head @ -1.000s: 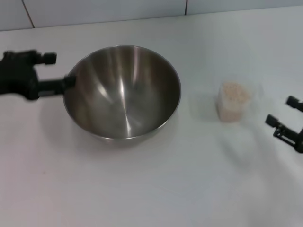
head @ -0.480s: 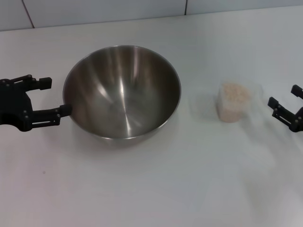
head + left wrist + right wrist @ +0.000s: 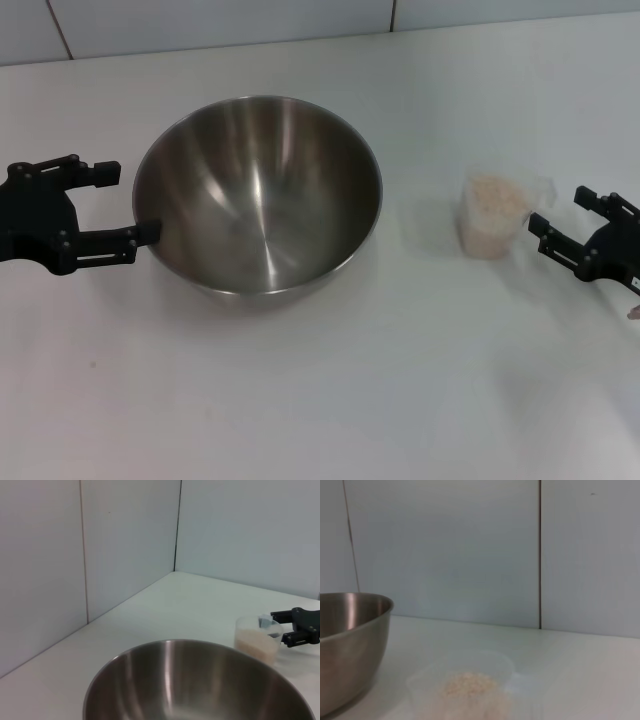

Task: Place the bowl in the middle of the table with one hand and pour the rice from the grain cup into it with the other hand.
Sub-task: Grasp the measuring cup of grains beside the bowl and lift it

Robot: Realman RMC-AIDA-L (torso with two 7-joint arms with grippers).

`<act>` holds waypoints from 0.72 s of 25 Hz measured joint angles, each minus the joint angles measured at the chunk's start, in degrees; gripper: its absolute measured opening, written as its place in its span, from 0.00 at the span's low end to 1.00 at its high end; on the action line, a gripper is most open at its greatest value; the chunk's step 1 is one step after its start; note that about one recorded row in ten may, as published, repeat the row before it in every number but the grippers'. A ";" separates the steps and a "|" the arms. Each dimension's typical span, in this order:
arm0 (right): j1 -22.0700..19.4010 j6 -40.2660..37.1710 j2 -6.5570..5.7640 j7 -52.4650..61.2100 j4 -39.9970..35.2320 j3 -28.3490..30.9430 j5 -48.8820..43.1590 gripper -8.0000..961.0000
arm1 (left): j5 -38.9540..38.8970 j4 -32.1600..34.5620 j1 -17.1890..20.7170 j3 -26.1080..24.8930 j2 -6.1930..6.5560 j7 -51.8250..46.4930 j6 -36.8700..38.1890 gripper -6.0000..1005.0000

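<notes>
The steel bowl [image 3: 258, 195] stands empty on the white table [image 3: 300, 400], left of centre. My left gripper [image 3: 122, 204] is open just left of the bowl, with its near fingertip at the rim. The clear grain cup [image 3: 492, 216], filled with rice [image 3: 496, 198], stands upright to the right of the bowl. My right gripper [image 3: 566, 212] is open just right of the cup, not holding it. The left wrist view shows the bowl [image 3: 200, 680], the cup [image 3: 257, 640] and the right gripper [image 3: 296, 628]. The right wrist view shows the bowl [image 3: 345, 645] and the cup [image 3: 465, 685].
A pale tiled wall [image 3: 200, 20] runs along the table's far edge. A stretch of bare tabletop lies between the bowl and the cup.
My right gripper has moved left, close to the cup. My left gripper stayed at the bowl's rim, shifting only slightly. Bowl and cup have not moved.
</notes>
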 joint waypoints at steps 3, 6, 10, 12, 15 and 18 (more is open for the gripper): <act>0.91 1.07 0.00 -0.09 0.05 0.31 0.25 0.78 | 0.01 -0.18 -0.08 0.00 0.02 0.01 -0.01 0.85; 2.12 1.91 -0.05 -0.11 -0.06 0.64 0.41 0.78 | 0.03 -0.18 -0.09 -0.01 0.04 0.02 0.01 0.85; 3.06 2.08 -0.05 -0.12 -0.19 0.66 0.44 0.77 | 0.03 -0.18 -0.08 -0.01 0.05 0.03 0.02 0.85; 3.47 2.09 -0.04 -0.13 -0.23 0.70 0.51 0.77 | 0.03 -0.18 -0.08 -0.01 0.05 0.03 0.02 0.85; 3.89 2.10 -0.03 -0.17 -0.30 0.76 1.00 0.77 | 0.04 -0.23 -0.06 0.21 0.04 0.05 0.03 0.85; 4.04 2.12 -0.08 -0.30 -0.46 0.76 1.93 0.77 | 0.09 -0.30 -0.04 0.75 0.08 0.06 0.03 0.85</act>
